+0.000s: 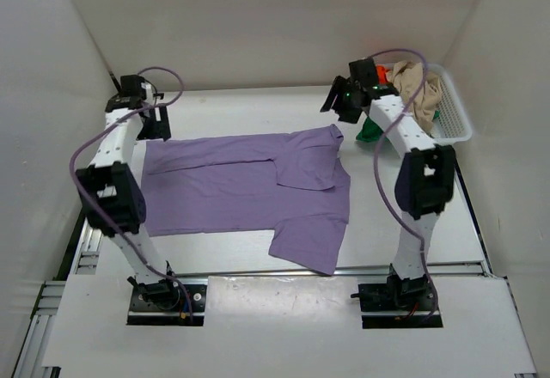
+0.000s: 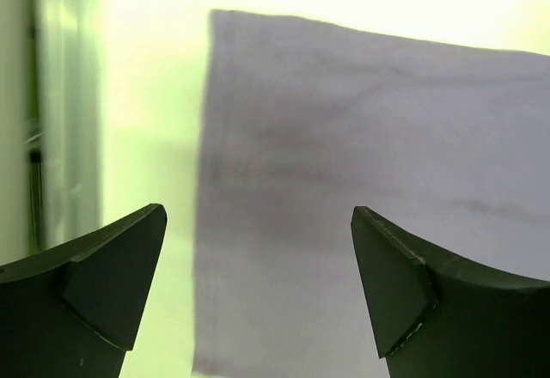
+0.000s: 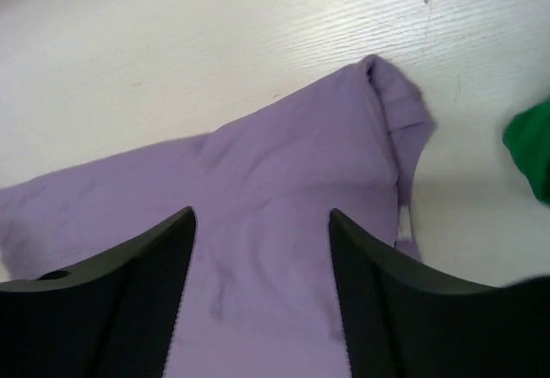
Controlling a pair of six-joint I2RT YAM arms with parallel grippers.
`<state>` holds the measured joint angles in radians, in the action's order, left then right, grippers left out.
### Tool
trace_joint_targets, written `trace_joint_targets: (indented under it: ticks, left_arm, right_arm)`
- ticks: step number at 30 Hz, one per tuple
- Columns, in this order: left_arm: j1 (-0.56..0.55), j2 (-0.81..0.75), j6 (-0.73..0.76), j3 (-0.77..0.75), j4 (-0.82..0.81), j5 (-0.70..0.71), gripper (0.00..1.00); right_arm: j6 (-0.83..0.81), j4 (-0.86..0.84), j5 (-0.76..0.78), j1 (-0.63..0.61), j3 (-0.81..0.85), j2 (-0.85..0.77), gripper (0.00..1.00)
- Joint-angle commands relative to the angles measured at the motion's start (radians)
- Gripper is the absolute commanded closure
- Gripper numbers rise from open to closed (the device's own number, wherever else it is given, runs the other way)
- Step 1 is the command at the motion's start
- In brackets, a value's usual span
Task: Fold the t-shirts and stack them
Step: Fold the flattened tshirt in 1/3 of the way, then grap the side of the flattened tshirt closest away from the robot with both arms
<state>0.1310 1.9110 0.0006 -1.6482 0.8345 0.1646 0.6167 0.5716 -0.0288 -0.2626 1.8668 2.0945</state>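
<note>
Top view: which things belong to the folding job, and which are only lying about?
Job: purple shirt.
Lying about: basket, beige cloth, green cloth, orange cloth.

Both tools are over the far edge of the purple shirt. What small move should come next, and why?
Probably swing the right tool back toward the near sleeve of the lilac purple cloth t-shirt. Both it and the left tool stand open and hold nothing. The shirt's far side looks folded in, while that sleeve sticks out flat toward the arm bases.
</note>
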Motion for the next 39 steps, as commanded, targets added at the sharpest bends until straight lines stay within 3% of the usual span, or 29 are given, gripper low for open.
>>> trace_joint_targets:
  ticks: [1, 5, 9, 13, 22, 31, 39]
  left_arm:
    - [0.044, -0.214, -0.001, 0.109, 0.049, 0.022, 0.0]
    - [0.161, -0.39, -0.001, 0.388, 0.063, 0.012, 0.0]
    - [0.243, -0.497, -0.001, 0.646, 0.063, -0.063, 0.0]
    - [0.28, -0.517, -0.001, 0.76, 0.044, -0.108, 0.0]
    - [0.301, -0.478, -0.001, 0.838, -0.018, -0.16, 0.04]
    - [0.311, -0.426, -0.001, 0.849, -0.06, -0.105, 0.09]
    - [0.395, -0.403, -0.001, 0.86, -0.081, -0.117, 0.07]
  right_arm:
    - [-0.124, -0.009, -0.008, -0.026, -0.072, -0.23, 0.3]
    - [-0.155, 0.065, 0.017, -0.067, -0.283, -0.462, 0.2]
    - [-0.117, 0.076, -0.023, -0.087, -0.581, -0.663, 0.19]
    - [-0.036, 0.085, -0.048, -0.139, -0.887, -0.827, 0.19]
    - [0.172, 0.028, -0.115, -0.257, -1.288, -1.079, 0.23]
    - [0.262, -0.003, -0.086, -0.406, -1.385, -1.087, 0.26]
    - [0.305, 0.002, -0.076, -0.493, -1.405, -1.033, 0.26]
